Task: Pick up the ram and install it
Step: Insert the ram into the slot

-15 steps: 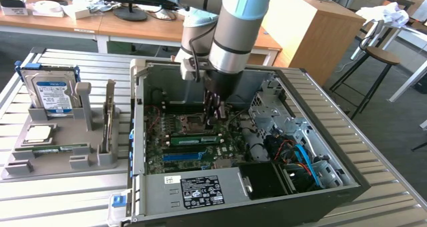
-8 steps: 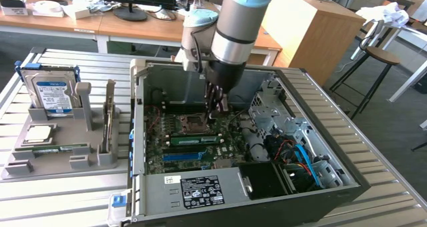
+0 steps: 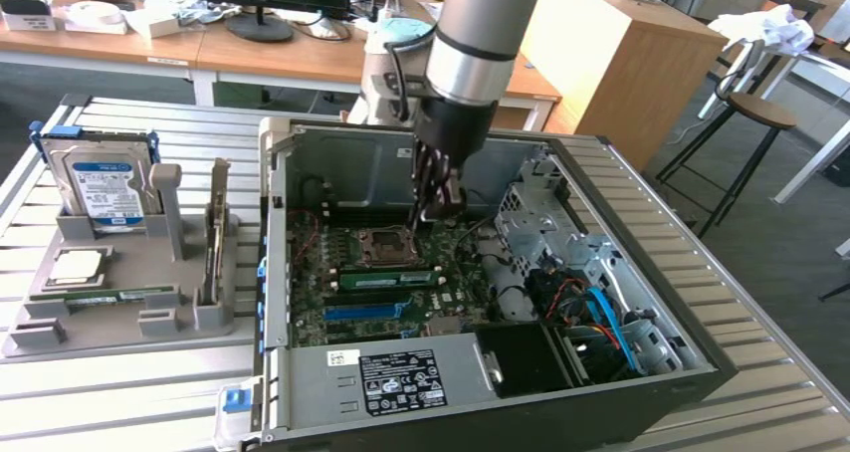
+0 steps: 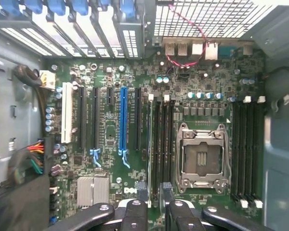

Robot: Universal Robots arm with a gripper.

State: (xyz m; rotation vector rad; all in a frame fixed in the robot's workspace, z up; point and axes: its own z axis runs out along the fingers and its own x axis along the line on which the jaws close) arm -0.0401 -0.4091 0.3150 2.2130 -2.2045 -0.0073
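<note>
— Where is the ram now?

— The ram point(image 3: 385, 276) stands on its edge in a memory slot of the motherboard, inside the open computer case point(image 3: 398, 158). It is just beside the processor socket point(image 3: 386, 243). The blue slot point(image 3: 372, 311) lies on its other side, a little apart.

— And the gripper, does it hold it?

— No. The gripper point(image 4: 154, 190) hangs over the board, near one end of that memory slot. Its fingers point(image 4: 141, 188) stand about a quarter open and they clamp nothing. In the wrist view the thin edge of the stick runs under the gap, close to one finger. Whether that finger touches it, I cannot tell.

— And outside the case?

— At the exterior view's left a grey holder point(image 3: 119, 328) sits on the metal table point(image 3: 133, 412). It carries a hard drive point(image 3: 96, 178), an upright card point(image 3: 218, 228) and a second green stick point(image 3: 113, 295) lying flat.
</note>
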